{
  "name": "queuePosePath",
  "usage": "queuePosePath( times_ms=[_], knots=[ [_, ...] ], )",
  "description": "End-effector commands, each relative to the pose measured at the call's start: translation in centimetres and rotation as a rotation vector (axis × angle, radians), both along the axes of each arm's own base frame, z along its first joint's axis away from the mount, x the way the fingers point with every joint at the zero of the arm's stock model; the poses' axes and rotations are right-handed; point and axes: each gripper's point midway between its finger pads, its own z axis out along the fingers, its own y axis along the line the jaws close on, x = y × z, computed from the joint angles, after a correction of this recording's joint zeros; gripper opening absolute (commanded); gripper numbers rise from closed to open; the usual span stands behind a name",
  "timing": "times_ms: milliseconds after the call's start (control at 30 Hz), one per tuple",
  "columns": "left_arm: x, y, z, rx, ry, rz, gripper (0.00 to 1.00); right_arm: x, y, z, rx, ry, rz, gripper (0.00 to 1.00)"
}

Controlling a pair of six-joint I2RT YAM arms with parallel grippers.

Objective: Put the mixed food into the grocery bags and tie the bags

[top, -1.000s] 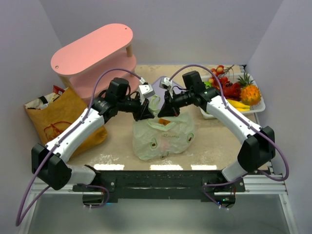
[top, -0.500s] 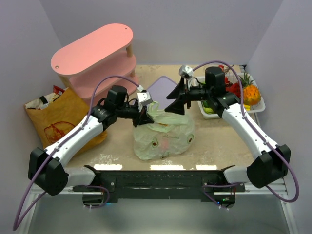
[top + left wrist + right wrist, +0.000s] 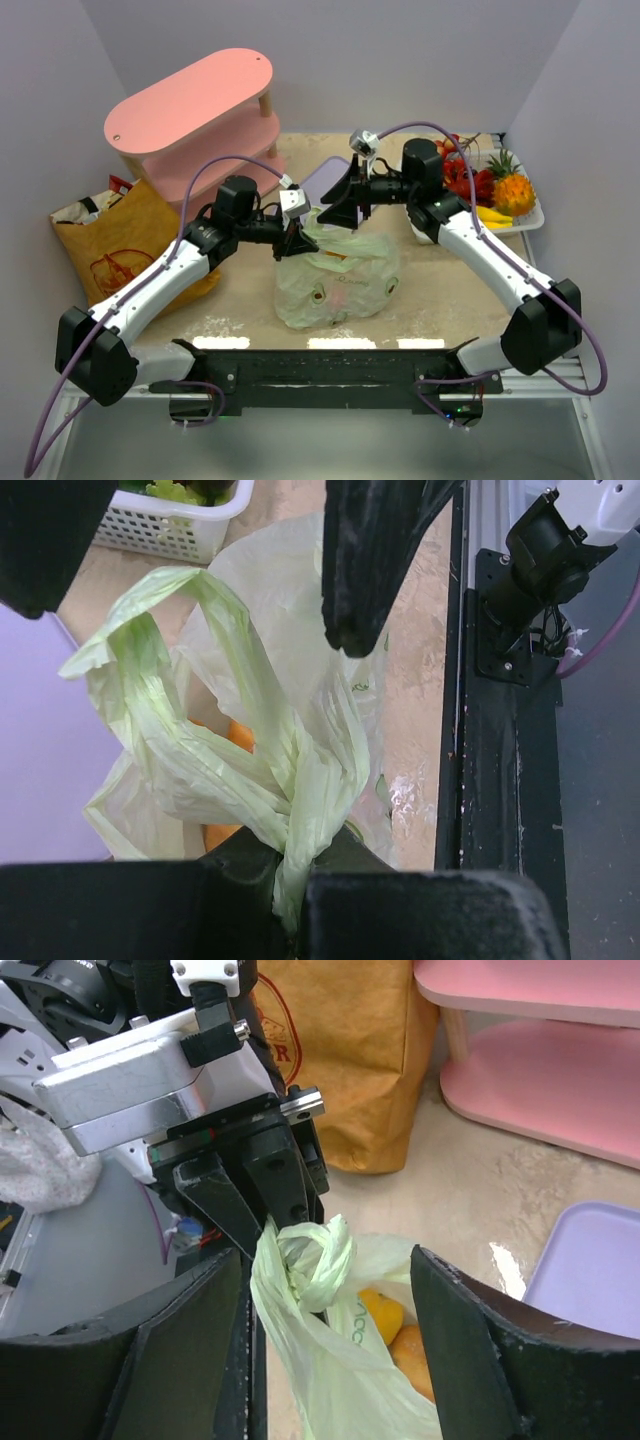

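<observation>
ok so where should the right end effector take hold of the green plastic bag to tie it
Take the free handle loop of the pale-green plastic bag, just above its twisted neck. The left end effector is shut on that neck from its own side, so the open right end effector would best come from the opposite side, across the upright loop's strip.

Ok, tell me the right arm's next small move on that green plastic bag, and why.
Probably close the right end effector on the free handle loop. The left end effector is shut on the bunched handle of the green plastic bag, and the right's open jaws appear to straddle the loop, ready for tying.
</observation>
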Motion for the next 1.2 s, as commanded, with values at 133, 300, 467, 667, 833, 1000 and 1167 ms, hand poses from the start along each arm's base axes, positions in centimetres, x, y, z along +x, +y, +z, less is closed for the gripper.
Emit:
queuePosePath(
  times_ms=[133, 300, 467, 667, 833, 1000, 1167],
  knots=[
    [-0.4, -0.4, 0.9, -0.043, -0.018, -0.032, 0.0, -0.3, 1.1, 0.5, 0.038, 0.007, 0.026, 0.32],
    [-0.2, -0.4, 0.7, -0.042, -0.007, -0.026, 0.0, -0.2, 0.9, 0.6, 0.028, 0.017, -0.004, 0.0],
    [0.1, -0.4, 0.3, -0.03, 0.0, -0.009, 0.05, 0.3, 0.2, 2.3, 0.022, -0.026, -0.075, 0.0],
    [0.2, -0.1, -0.1, -0.01, 0.003, 0.005, 0.07, 0.9, -1.9, 3.8, 0.01, -0.053, -0.147, 0.0],
    [0.2, -0.2, -0.4, -0.01, 0.016, 0.002, 0.13, 0.7, -2.7, 4.5, 0.013, -0.075, -0.157, 0.0],
    [0.1, -0.5, -0.5, -0.022, 0.028, -0.01, 0.17, 0.3, -2.7, 4.4, 0.013, -0.071, -0.145, 0.0],
    [0.3, -0.5, -1.0, -0.01, 0.045, -0.004, 0.18, 0.1, -3.0, 4.7, 0.015, -0.088, -0.159, 0.0]
  ],
)
